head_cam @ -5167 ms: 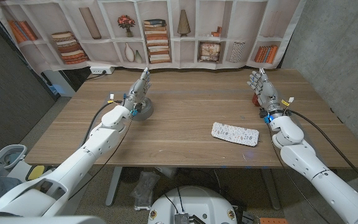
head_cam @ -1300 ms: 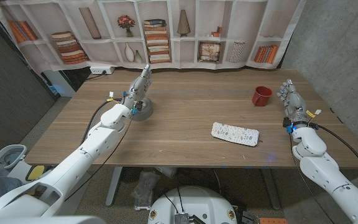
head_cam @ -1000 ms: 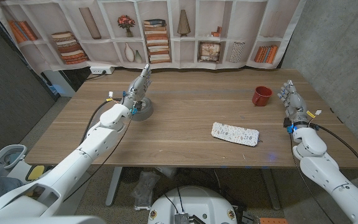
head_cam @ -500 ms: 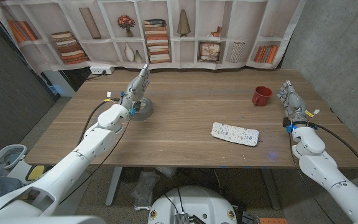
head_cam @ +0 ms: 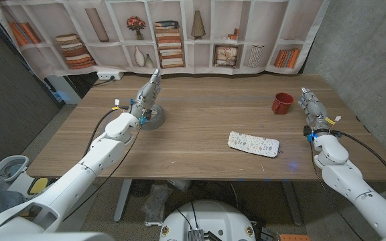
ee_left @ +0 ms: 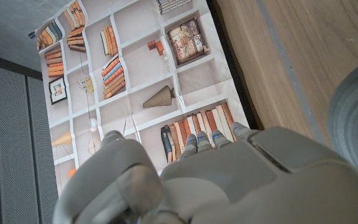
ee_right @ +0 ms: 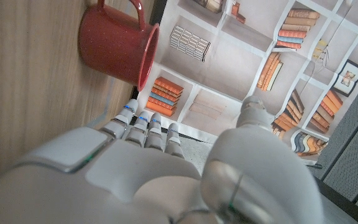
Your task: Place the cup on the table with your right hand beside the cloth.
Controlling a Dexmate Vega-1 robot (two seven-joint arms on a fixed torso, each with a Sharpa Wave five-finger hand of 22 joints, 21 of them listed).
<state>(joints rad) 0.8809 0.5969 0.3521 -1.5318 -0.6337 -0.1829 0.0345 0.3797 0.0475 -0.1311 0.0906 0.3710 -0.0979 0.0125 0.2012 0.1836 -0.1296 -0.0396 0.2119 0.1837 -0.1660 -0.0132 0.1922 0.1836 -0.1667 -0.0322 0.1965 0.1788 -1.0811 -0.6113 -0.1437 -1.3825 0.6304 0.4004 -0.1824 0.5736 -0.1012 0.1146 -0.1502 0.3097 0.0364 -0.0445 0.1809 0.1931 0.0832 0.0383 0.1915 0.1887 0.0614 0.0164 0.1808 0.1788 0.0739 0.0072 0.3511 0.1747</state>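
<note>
Cup [head_cam: 281,103] one, cloth [head_cam: 253,144] one, both on table [head_cam: 200,127]

The cup [head_cam: 282,103] stands on the table [head_cam: 200,127] toward my right, far side, just left of my right hand [head_cam: 311,106]. The cloth [head_cam: 253,144] lies nearer me, left of the cup. My left hand [head_cam: 149,94] is far left, over a round base [head_cam: 154,118].

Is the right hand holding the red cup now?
No. In the head view the cup stands on the table, apart from the right hand, which holds nothing.
</note>
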